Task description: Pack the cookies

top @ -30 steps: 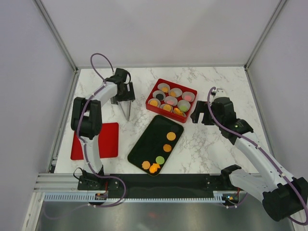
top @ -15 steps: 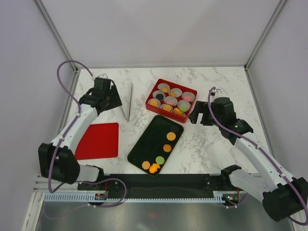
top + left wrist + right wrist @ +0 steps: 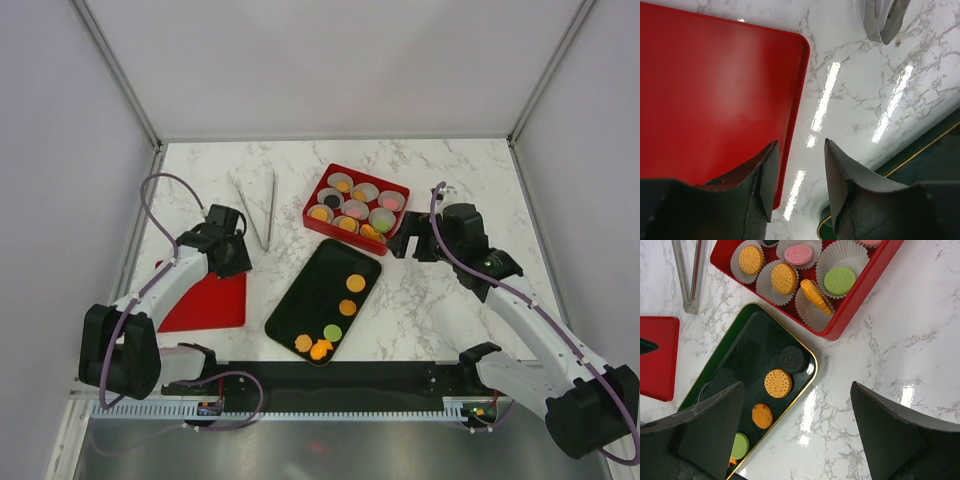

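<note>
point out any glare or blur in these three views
Left wrist: long white glare streaks on the white marble tabletop, a soft sheen on the flat red plastic lid. Right wrist: the glossy black oblong tray mirrors the light, its round orange cookies look sharp. Top external: even light, no harsh glare.

Layout on the desk [image 3: 420, 310], seen from above and behind. The left claw [image 3: 228, 250] hangs over the right edge of the lid [image 3: 215, 300], which lies mostly to its left. The tongs [image 3: 258, 205] lie behind this claw, a little to its right and apart from it. The tray [image 3: 315, 290] lies slanted to its right, between the two claws. The right claw [image 3: 405, 245] has the box [image 3: 857, 297] just to its left and slightly behind, and the tray to its left and before it. The cups [image 3: 365, 192] fill the box. Some cookies [image 3: 355, 283] sit in the cups, one tilted on edge. Others lie flat on the tray, most toward its near end.
</note>
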`<control>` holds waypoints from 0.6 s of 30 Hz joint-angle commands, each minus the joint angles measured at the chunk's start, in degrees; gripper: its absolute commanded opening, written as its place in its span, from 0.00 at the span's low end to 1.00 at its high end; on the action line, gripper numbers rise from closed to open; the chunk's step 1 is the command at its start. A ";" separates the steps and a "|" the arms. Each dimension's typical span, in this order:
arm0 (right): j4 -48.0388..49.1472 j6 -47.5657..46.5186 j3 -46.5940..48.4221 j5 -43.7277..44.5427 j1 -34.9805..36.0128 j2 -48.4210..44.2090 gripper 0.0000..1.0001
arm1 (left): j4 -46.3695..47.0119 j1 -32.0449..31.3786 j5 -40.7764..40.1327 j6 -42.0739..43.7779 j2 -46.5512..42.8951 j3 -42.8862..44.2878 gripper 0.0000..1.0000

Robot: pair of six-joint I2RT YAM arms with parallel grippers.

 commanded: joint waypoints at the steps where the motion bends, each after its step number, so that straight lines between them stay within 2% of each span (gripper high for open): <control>1: 4.11 1.29 0.07 -0.77 0.82 1.38 0.95 | 4.33 -2.28 -0.31 -3.75 2.80 -0.38 0.49; 13: 5.78 1.55 1.56 -0.86 2.67 4.81 0.94 | 8.82 -3.16 -4.70 -7.70 10.10 -3.98 0.43; 17: 6.92 2.17 2.09 -1.03 4.08 6.31 0.94 | 9.88 -3.16 -4.09 -7.45 10.99 -4.25 0.23; 18: 7.54 2.69 2.00 -0.95 4.69 6.57 0.93 | 10.14 -3.16 -3.66 -7.27 10.90 -4.07 0.13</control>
